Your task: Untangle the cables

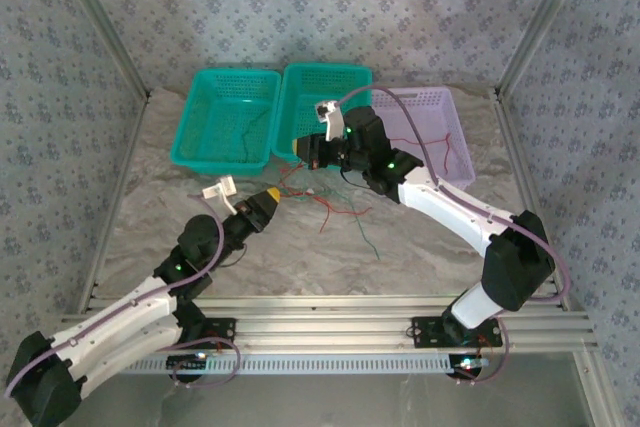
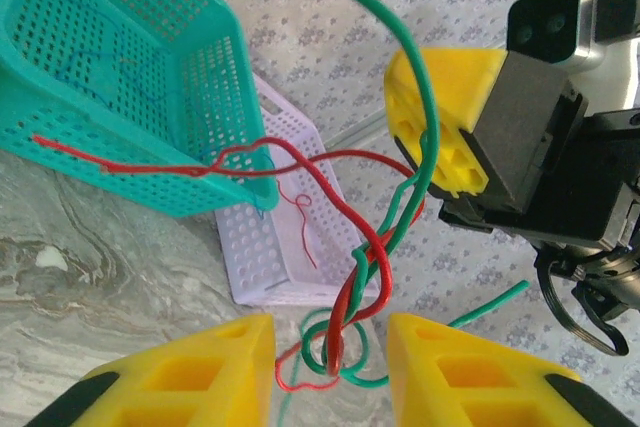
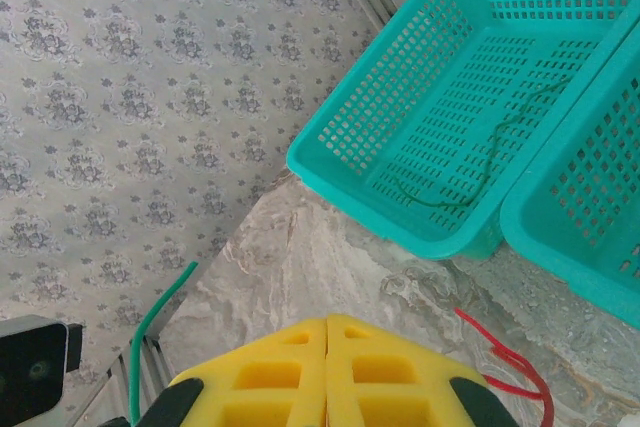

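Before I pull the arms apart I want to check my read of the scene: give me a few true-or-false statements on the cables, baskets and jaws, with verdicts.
1. The jaws of the right gripper are shut. True.
2. The red and green cables lie fully separated on the table. False: they are twisted around each other, and the twist hangs in the gap between the open jaws of the left gripper.
3. A green cable lies inside the left teal basket. True.
4. All three baskets are teal. False: the right one is a lavender basket.
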{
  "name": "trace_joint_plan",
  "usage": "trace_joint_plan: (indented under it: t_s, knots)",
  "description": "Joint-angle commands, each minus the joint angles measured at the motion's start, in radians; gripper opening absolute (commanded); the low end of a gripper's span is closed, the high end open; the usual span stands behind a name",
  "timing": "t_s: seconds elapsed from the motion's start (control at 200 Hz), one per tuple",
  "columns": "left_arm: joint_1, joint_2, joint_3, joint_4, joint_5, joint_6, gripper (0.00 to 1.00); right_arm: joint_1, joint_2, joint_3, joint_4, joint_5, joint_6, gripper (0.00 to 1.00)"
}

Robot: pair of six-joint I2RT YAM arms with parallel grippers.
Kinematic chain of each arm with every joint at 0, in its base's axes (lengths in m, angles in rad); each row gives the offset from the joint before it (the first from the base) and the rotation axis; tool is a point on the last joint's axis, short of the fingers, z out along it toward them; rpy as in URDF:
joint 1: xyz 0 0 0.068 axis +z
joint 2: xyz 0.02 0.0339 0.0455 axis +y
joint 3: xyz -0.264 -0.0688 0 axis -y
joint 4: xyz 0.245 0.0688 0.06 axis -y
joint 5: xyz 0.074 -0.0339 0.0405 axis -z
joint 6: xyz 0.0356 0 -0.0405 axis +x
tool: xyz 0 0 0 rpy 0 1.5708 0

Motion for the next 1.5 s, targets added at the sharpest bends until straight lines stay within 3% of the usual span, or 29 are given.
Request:
trace_joint_plan:
  t_s: [0.0, 0.125, 0.325, 0.45, 0.52, 0.745, 0.899, 1.124, 1.284, 1.494]
  knots:
    - [0.006, 0.005, 0.002, 0.060, 0.037, -0.007, 0.33, 0.008, -0.028, 0.030, 0.017, -0.012, -0.015, 0.00]
    - [0.007, 0.013, -0.001, 0.069, 0.048, -0.009, 0.33, 0.007, -0.025, 0.032, 0.018, -0.012, -0.015, 0.00]
    - [0.007, 0.018, -0.001, 0.070, 0.050, -0.006, 0.25, 0.011, -0.023, 0.035, 0.017, -0.013, -0.015, 0.00]
    - [0.007, 0.020, -0.001, 0.069, 0.055, -0.001, 0.14, 0.010, -0.023, 0.036, 0.016, -0.009, -0.015, 0.00]
    - [0.007, 0.019, 0.000, 0.066, 0.056, 0.003, 0.00, 0.010, -0.025, 0.036, 0.014, -0.010, -0.014, 0.00]
    - [0.012, -0.021, -0.010, 0.017, 0.057, 0.009, 0.00, -0.016, -0.043, 0.037, -0.033, 0.055, -0.028, 0.00]
    - [0.025, -0.125, -0.035, -0.077, 0.046, 0.023, 0.00, -0.086, -0.049, 0.019, -0.007, -0.014, 0.031, 0.00]
    - [0.048, -0.234, -0.067, -0.158, 0.043, 0.016, 0.00, -0.088, -0.056, 0.026, -0.037, 0.001, 0.005, 0.00]
    - [0.060, -0.328, -0.022, -0.335, 0.040, 0.054, 0.00, -0.156, -0.091, 0.015, -0.144, 0.116, -0.030, 0.00]
    - [0.093, -0.476, 0.090, -0.647, -0.004, 0.141, 0.00, -0.275, -0.131, -0.091, -0.147, 0.108, 0.002, 0.00]
